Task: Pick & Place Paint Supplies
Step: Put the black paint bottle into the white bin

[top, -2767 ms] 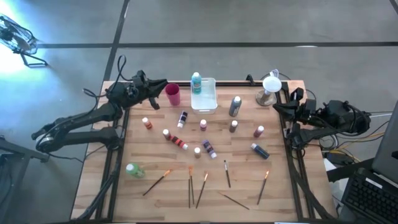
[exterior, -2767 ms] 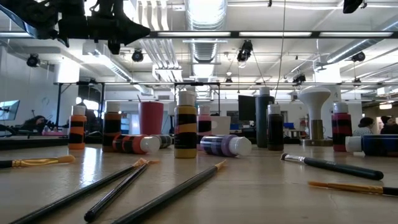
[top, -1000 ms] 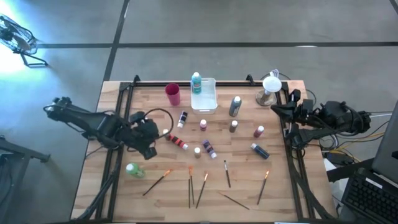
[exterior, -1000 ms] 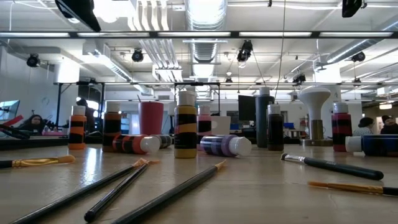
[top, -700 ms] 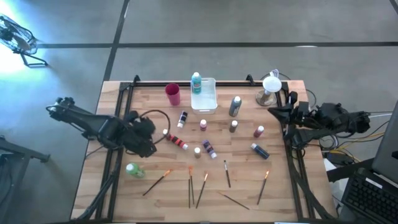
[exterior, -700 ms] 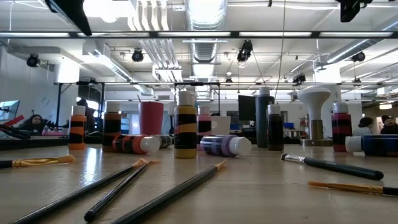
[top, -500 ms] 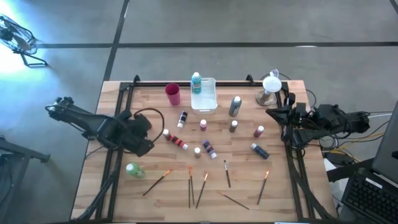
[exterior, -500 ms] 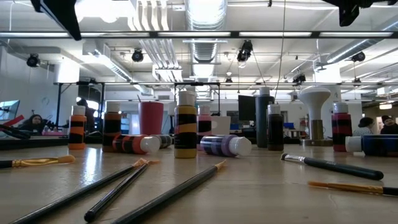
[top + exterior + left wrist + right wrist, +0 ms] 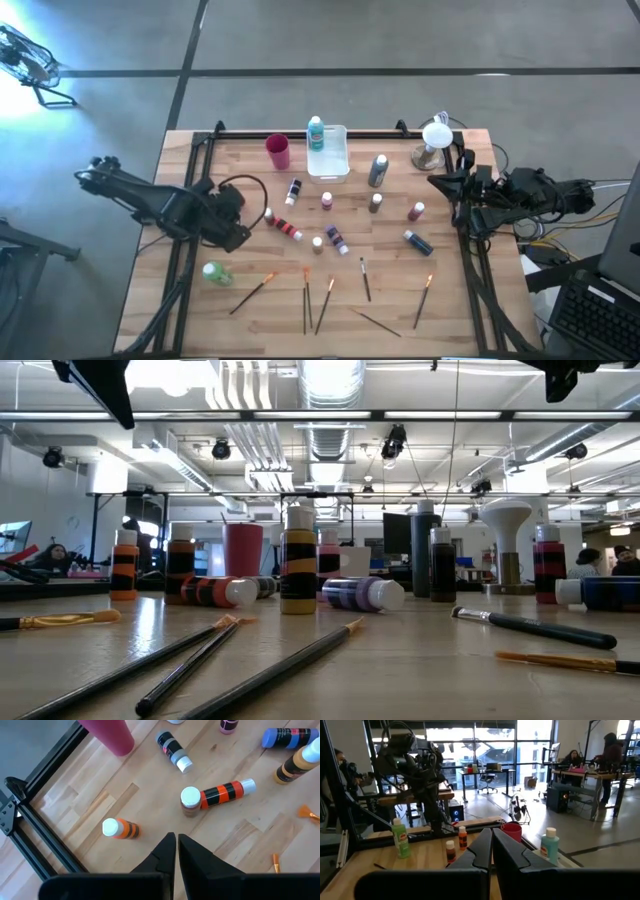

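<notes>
We see the left gripper point(image 9: 172, 851) with its two dark fingers drawn almost together, only a thin slit between them, and nothing pinched. It hangs above the table's point(image 9: 240, 320) left side. Seen past those fingers, an orange bottle point(image 9: 121, 828) with a white cap stands at about ten o'clock from the tips, and a brown bottle point(image 9: 190, 802) stands at about one o'clock, touching a red-and-black striped bottle point(image 9: 225, 793) that lies on its side. Farther out at eleven o'clock stands the magenta cup point(image 9: 107, 734).

The right gripper point(image 9: 491, 851) has its fingers pressed together, empty, and sits at the table's right edge, level across the boards.

In the high view the paint bottles spread over the middle of the table, with a green bottle point(image 9: 216, 272) alone at about eight o'clock from the centre. The paintbrushes point(image 9: 318, 301) lie in a loose row along the near edge, at six o'clock. A teal bottle point(image 9: 316, 134) stands in the white tray point(image 9: 338, 158) at twelve o'clock, just beside the cup.
</notes>
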You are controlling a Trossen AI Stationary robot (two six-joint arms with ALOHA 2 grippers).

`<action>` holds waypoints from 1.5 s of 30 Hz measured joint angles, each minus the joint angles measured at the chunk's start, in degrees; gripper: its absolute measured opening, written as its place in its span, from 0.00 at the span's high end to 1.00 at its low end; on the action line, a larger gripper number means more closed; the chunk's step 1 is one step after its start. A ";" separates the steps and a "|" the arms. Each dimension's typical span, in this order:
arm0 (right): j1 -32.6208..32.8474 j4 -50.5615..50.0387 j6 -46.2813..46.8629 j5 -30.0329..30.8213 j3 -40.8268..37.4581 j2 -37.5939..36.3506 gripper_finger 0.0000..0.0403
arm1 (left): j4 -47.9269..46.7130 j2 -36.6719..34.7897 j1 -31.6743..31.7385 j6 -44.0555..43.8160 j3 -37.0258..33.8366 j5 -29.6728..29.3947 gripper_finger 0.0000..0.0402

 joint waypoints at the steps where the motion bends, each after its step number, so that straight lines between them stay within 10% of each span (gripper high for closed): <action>1: 0.00 0.00 0.04 0.00 0.00 0.00 0.97 | -0.02 0.17 0.00 0.02 0.00 0.06 0.94; 18: -2.17 -3.95 5.10 13.84 -0.02 16.98 0.92 | -0.02 0.71 0.20 -0.17 -0.03 0.22 0.94; 32: -13.77 -3.47 12.36 10.16 -0.33 26.49 0.54 | -0.92 0.65 0.57 -0.05 -0.07 -1.53 0.94; 45: -24.02 3.38 11.81 0.78 -0.02 35.74 0.44 | -0.87 0.64 0.55 -0.15 -0.07 -0.50 0.94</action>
